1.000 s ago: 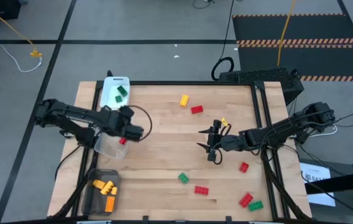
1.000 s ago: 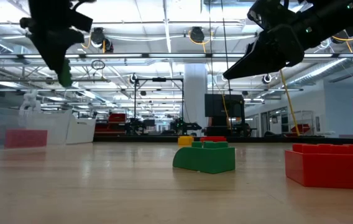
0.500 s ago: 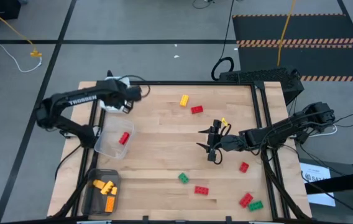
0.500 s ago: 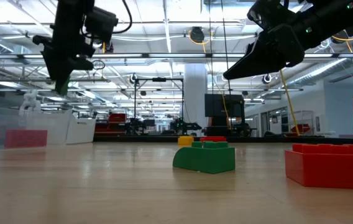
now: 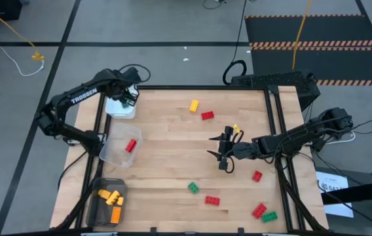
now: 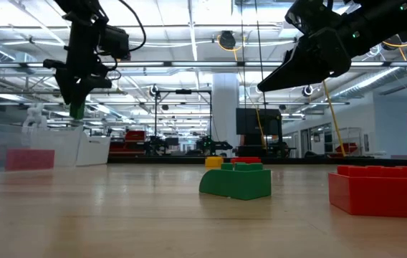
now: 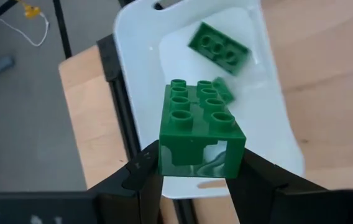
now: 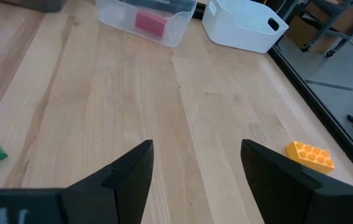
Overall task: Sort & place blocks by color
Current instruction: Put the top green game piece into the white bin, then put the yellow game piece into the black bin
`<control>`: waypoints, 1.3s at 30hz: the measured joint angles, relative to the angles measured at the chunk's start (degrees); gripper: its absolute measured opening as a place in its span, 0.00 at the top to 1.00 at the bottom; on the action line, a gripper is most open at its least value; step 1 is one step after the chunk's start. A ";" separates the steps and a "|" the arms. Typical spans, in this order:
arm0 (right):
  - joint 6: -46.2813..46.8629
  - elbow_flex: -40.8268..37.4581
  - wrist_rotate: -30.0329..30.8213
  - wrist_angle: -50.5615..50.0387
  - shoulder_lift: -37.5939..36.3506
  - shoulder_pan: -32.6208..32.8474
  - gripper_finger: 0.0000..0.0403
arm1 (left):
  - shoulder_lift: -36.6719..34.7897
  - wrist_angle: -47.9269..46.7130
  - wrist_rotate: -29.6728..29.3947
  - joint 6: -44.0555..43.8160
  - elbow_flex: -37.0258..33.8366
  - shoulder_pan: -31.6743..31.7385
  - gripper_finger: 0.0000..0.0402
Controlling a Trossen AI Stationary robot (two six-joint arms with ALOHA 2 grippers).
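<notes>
1. Here, a green block (image 7: 201, 127) is pinched between the fingers of the left gripper (image 7: 198, 180), above the white tray (image 7: 136, 93).
2. Below that gripper, another green block (image 7: 219, 48) is seen lying in the white tray.
3. The right gripper (image 5: 222, 154) is held spread and empty over the worktop (image 5: 173, 157), a yellow block (image 8: 310, 155) near it.
4. A red block (image 5: 131, 145) lies in the clear tray (image 5: 111, 154).

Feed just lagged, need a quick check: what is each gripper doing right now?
Left gripper: closed on a green block, above the white tray.
Right gripper: open, empty, above mid-table.
</notes>
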 joint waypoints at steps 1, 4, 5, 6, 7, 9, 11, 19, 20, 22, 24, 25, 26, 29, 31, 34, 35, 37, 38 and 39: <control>0.00 0.00 0.00 -0.02 0.00 0.00 0.42 | 0.00 0.17 -0.15 0.50 0.00 0.67 0.61; 0.00 0.00 0.00 -0.19 -0.02 0.00 0.42 | 0.00 1.34 0.70 1.91 0.00 1.89 0.60; 0.00 0.00 0.00 -0.28 -0.02 0.00 0.42 | 0.00 2.02 1.86 2.58 0.00 1.97 0.59; 0.00 0.00 0.00 -0.35 -0.02 0.00 0.42 | 0.00 2.77 3.12 3.25 0.00 2.01 0.58; 0.00 0.00 0.00 -0.34 -0.02 0.00 0.42 | 0.00 3.43 4.26 4.03 0.00 1.97 0.56; 0.00 0.00 0.00 -0.32 -0.02 0.00 0.42 | 0.00 3.96 5.48 5.11 0.00 1.95 0.52; 0.00 0.00 0.00 -0.32 -0.02 0.00 0.42 | 0.00 4.03 5.46 5.67 0.00 1.66 0.46; 0.00 0.00 0.00 -0.24 -0.02 0.00 0.42 | 0.00 6.91 6.54 4.81 0.00 -0.42 0.29; 0.01 0.00 0.00 -0.22 -0.02 0.00 0.42 | 0.00 8.26 7.10 4.83 0.00 -1.40 0.28; 0.02 0.00 0.00 -0.17 -0.02 0.00 0.42 | 0.02 11.57 8.51 5.50 0.00 -3.48 0.27; 0.00 0.00 0.00 -0.14 -0.02 0.00 0.42 | 0.02 15.57 9.71 6.25 0.00 -5.99 0.27; 0.00 0.00 0.00 -0.11 -0.02 0.00 0.42 | 0.02 17.78 10.38 6.67 0.00 -7.27 0.27; 0.00 0.00 0.00 0.02 -0.02 0.00 0.42 | 0.02 20.16 11.17 7.10 0.00 -8.62 0.27; -0.02 0.00 0.00 0.34 -0.02 0.00 0.42 | 0.02 27.48 12.11 7.26 0.00 -12.78 0.27; -0.02 0.00 0.00 0.53 -0.02 0.00 0.42 | 0.63 31.69 12.11 6.22 0.00 -15.73 0.27; 0.00 0.00 0.00 0.49 -0.02 0.00 0.42 | 2.53 33.82 12.11 4.73 0.00 -19.89 0.27; 0.00 0.00 0.00 0.50 -0.02 -0.02 0.42 | 3.46 33.66 12.07 4.30 0.00 -21.42 0.27; -0.02 0.00 0.00 0.43 -0.02 0.00 0.42 | 5.72 34.02 12.71 3.87 0.00 -24.38 0.27; -0.04 0.00 0.00 0.34 -0.02 0.00 0.42 | 7.01 34.02 13.18 3.98 -0.02 -25.81 0.27; -0.04 0.00 0.00 0.33 -0.02 0.00 0.42 | 8.43 34.77 13.38 4.45 -0.09 -27.34 0.27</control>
